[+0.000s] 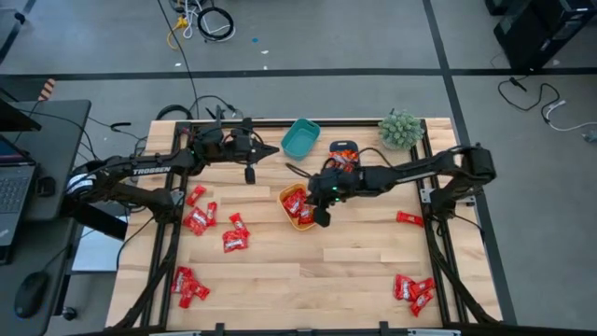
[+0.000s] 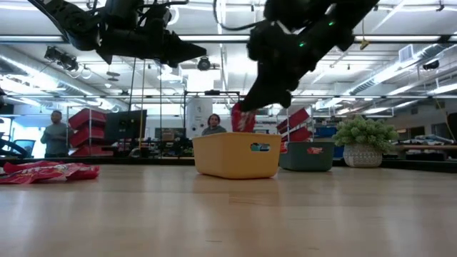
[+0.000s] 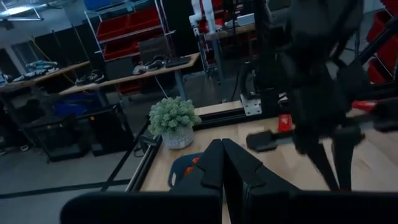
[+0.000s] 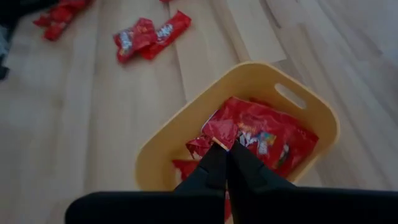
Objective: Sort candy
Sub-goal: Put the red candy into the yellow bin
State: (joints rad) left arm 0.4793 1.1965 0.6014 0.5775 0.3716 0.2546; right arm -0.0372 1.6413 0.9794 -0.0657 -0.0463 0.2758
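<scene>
Directly under the right tool [image 4: 225, 151] sits a yellow-orange plastic bin [image 4: 161, 146], smooth, rounded-rectangular, with a slot handle in one wall. Right tool fingers are clamped shut on one small red candy [image 4: 221, 132], crinkly shiny wrapper, held just above the bin's contents; low view shows the same piece dangling from the tool over the bin rim. Below it, inside the bin, lie more flat glossy red candies with white marks [image 4: 264, 138]. Beyond the bin from this tool, loose candies [image 4: 151, 36] lie on the pale wood-plank table [image 4: 81, 124], matte, with visible grain.

Left tool [image 1: 270, 149] hangs above the table, away from the right tool, fingers pressed together on nothing. Near it sits a teal plastic bin [image 1: 299, 138], with smooth walls. Small bushy green plant in a pale pot [image 1: 400, 129] stands at the table corner. Scattered candy clusters [image 1: 201, 217] lie below the left arm; others [image 1: 413, 290] lie near the right arm's side.
</scene>
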